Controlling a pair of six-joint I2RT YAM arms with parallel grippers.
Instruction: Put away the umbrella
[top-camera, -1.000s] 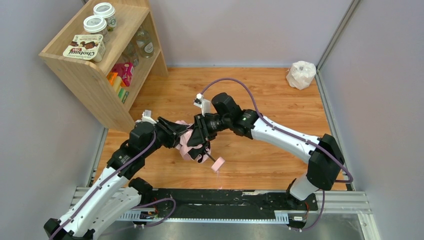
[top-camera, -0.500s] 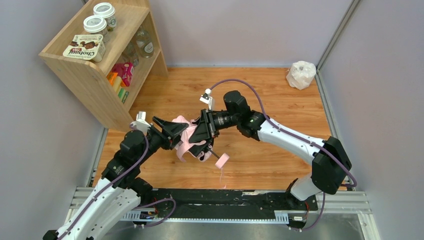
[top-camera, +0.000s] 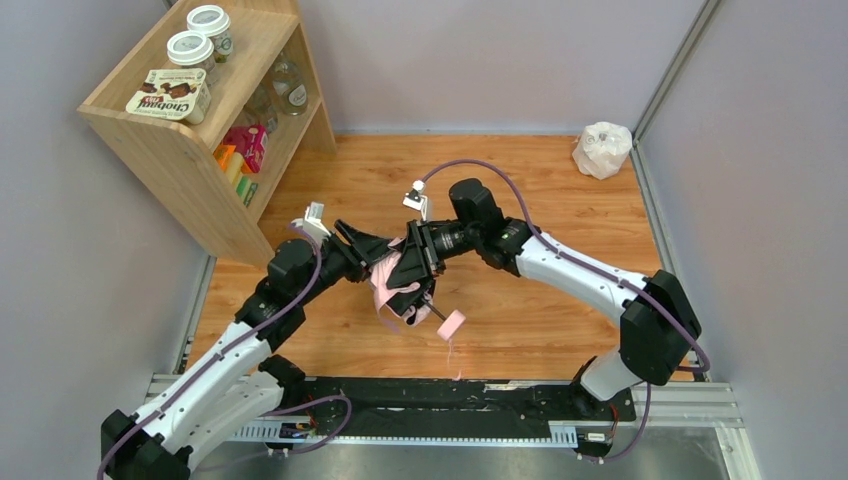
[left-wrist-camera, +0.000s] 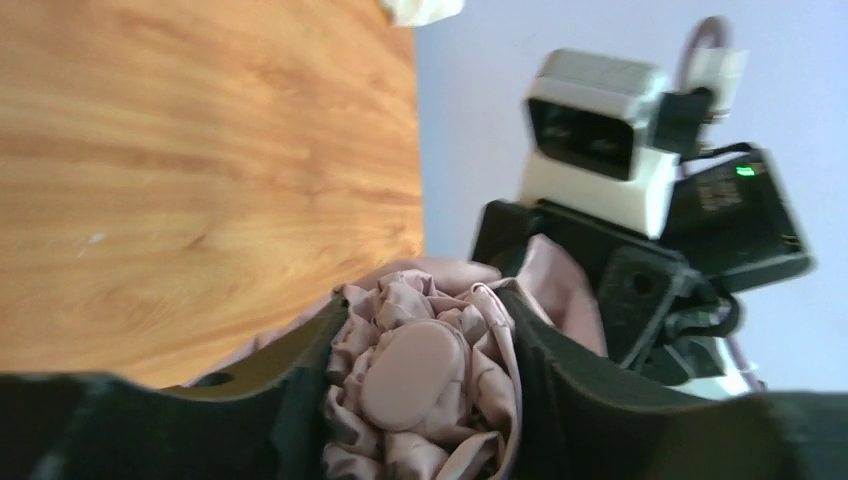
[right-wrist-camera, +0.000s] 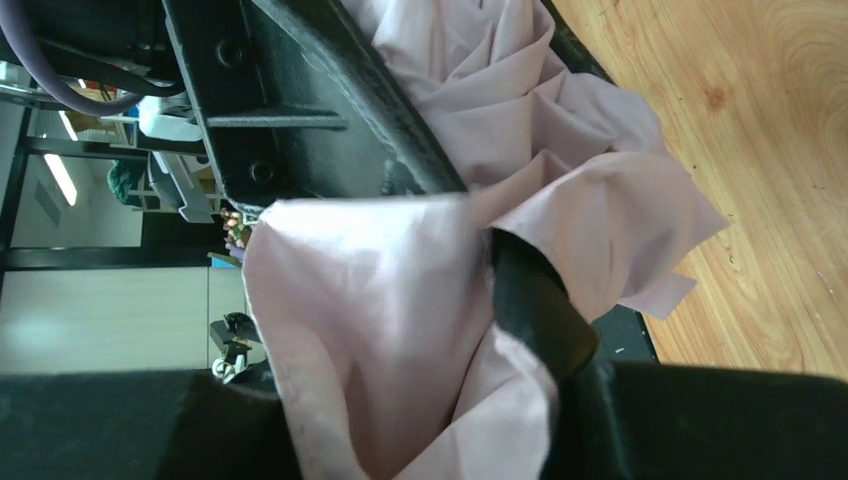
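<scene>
**Both arms on the pink bundle, mid-air over the table**

The umbrella (top-camera: 396, 287) is up off the table (top-camera: 560, 200), hanging between the two arms above its middle; the left arm (top-camera: 290, 275) comes in from one side and the right arm (top-camera: 520, 255) from the other, so their tips meet at the fabric. In the left wrist view the left jaws are pressed in on the crumpled canopy from both sides, with the round pink cap (left-wrist-camera: 413, 371) sitting right between them; that looks like a hold on the top end to keep the bundle from spinning. In the right wrist view a fold of pink cloth (right-wrist-camera: 400, 300) is wedged between the right jaws, pinched, with loose panels spilling past; my read is that this arm is gathering the slack while the other anchors. The thin black shaft (top-camera: 437, 313) pokes out toward the near edge, the small handle (top-camera: 451, 325) at its tip and the wrist loop (top-camera: 452, 352) dangling below, touching nothing; leaving that end free gives room to push it in. The canopy is far from tidy, so I judge the folding step only part done; the shelf (top-camera: 190, 135) at far left and the white bag (top-camera: 602, 150) in the far right corner stand well apart.
</scene>
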